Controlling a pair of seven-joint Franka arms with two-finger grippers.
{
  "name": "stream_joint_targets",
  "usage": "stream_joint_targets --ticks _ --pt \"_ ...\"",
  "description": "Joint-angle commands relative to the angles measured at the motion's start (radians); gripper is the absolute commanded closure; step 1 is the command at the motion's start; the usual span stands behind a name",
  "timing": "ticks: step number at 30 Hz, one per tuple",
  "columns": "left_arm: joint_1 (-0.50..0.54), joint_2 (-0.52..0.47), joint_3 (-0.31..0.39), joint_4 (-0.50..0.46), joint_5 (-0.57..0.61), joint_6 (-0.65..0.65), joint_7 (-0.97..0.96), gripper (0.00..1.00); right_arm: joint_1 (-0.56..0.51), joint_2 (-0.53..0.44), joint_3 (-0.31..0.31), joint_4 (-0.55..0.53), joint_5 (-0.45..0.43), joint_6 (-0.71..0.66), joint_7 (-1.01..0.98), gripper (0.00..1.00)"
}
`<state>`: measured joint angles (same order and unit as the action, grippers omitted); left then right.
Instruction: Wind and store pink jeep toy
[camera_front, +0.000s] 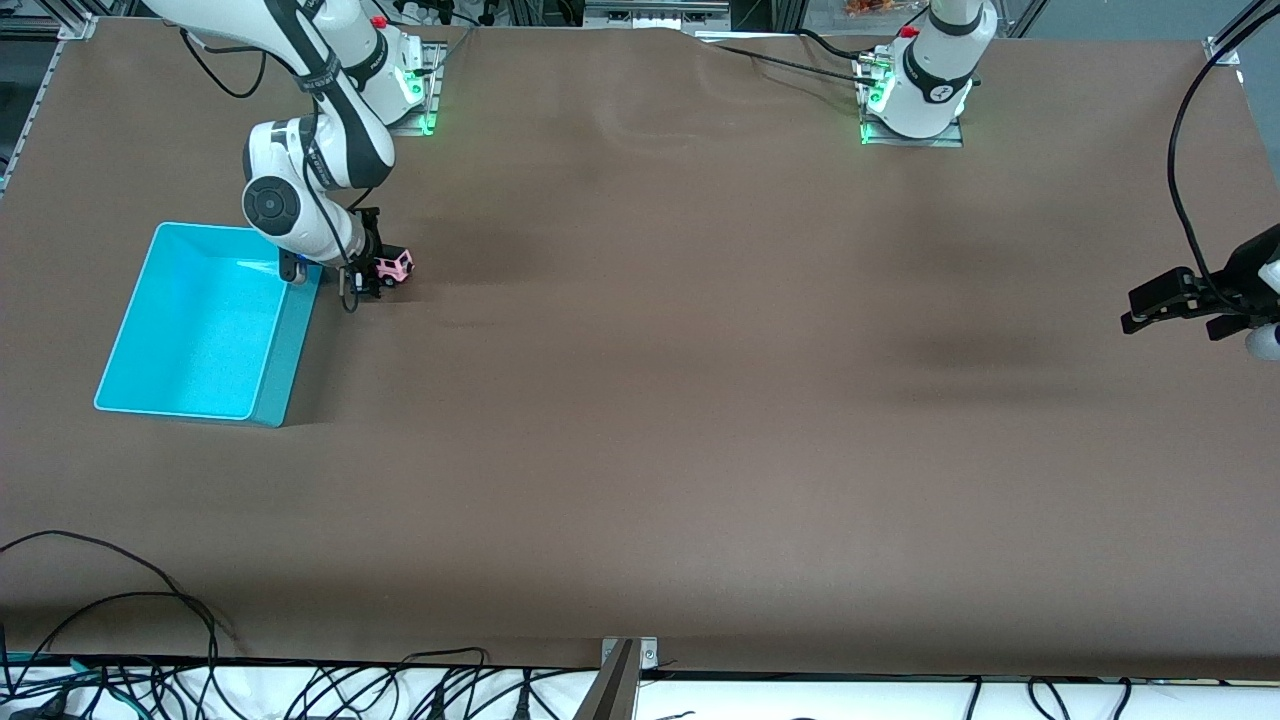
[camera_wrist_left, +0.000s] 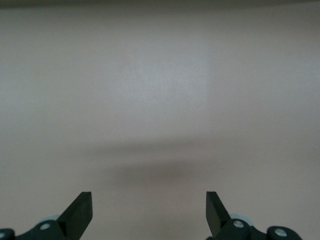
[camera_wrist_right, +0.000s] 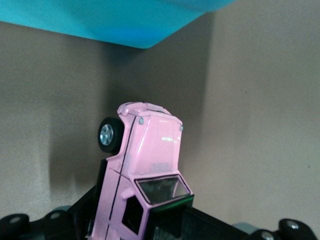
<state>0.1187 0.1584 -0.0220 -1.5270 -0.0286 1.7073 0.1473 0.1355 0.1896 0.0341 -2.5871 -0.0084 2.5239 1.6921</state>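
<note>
The pink jeep toy (camera_front: 394, 265) has a black roof and black wheels and sits low by the table, beside the turquoise bin's corner nearest the robots' bases. My right gripper (camera_front: 368, 273) reaches it from the bin's side and is closing on it. In the right wrist view the pink jeep toy (camera_wrist_right: 145, 165) fills the space between the black fingers (camera_wrist_right: 210, 222), one at its underside, the other at its roof, with its hood pointing away from my right gripper (camera_wrist_right: 150, 217). My left gripper (camera_front: 1130, 308) waits open over bare table at the left arm's end, and the left gripper (camera_wrist_left: 149, 202) holds nothing.
The turquoise bin (camera_front: 285, 370) lies at the right arm's end of the table and has nothing in it; its corner (camera_wrist_right: 145, 35) shows just past the jeep. Cables run along the table's edge nearest the front camera (camera_front: 150, 680).
</note>
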Motion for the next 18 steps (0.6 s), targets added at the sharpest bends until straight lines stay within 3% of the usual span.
stream_joint_targets --ticks 1,18 --pt "0.006 -0.02 -0.003 -0.022 -0.019 0.003 0.017 0.0 0.006 0.03 -0.005 0.033 -0.024 0.041 0.008 1.0" --pt "0.006 -0.02 -0.004 -0.022 -0.019 0.003 0.017 0.0 0.004 -0.059 -0.016 0.14 -0.044 -0.234 -0.127 1.0"
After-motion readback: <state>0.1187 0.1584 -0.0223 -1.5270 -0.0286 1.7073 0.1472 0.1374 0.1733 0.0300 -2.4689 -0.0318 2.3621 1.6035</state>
